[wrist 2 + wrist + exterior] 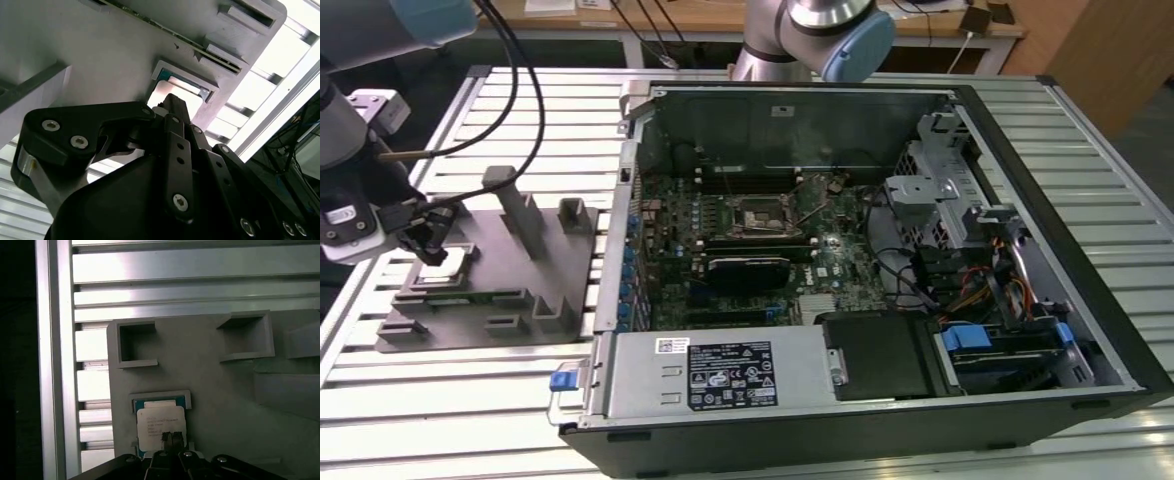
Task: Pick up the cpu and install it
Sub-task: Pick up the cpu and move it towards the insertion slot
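I have the gripper (pixel 173 438) hanging straight over the cpu (pixel 157 420), fingers drawn together and clamped on nothing, while the cpu lies flat in its framed pocket on the grey tray (pixel 225 405), which I judge keeps it square for pickup, well apart from the computer (pixel 787 130).

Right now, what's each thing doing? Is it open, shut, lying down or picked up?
cpu: lying flat in its pocket on the grey tray, not lifted.
gripper: shut, tips right over the cpu.
grey tray: flat on the slatted table, beside the computer case.
computer case: lying on its side, cover off, insides showing.
socket: on the board inside the case; open or closed, cannot tell.
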You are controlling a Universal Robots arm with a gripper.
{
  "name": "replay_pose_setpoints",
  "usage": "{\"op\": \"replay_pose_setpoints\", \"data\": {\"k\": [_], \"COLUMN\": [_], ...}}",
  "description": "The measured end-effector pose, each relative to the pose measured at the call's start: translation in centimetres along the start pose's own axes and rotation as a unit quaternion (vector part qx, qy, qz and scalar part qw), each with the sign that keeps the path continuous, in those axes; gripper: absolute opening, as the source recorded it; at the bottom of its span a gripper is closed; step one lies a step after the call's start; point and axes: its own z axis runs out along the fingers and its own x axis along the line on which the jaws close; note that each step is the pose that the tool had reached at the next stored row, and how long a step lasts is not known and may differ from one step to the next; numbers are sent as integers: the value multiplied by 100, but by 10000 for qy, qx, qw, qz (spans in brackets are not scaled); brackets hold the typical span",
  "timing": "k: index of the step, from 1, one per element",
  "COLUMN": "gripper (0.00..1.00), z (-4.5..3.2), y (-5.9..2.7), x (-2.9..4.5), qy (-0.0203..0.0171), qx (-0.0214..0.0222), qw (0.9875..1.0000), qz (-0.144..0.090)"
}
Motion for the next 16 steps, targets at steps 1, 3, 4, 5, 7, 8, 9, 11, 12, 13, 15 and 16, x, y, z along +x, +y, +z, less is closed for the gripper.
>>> {"op": "replay_pose_setpoints", "data": {"k": [1,3,4,5,7,8,9,11,12,13,15,16], "gripper": [11,11,11,11,11,11,11,11,11,11,11,11], "z": [0,4,5,6,12,17,24,34,39,45,59,60], "y": [7,19,19,18,18,17,17,16,16,16,16,16], "x": [1,3,4,10,24,29,30,31,31,31,32,32], "qy": [1,0,0,1,1,1,0,1,1,1,1,1], "qx": [0,0,0,1,1,0,0,0,0,0,0,1], "qw": [10000,10000,10000,10000,10000,10000,10000,10000,10000,10000,10000,10000], "qz": [0,0,-1,-1,0,0,0,-1,0,0,0,0]}}
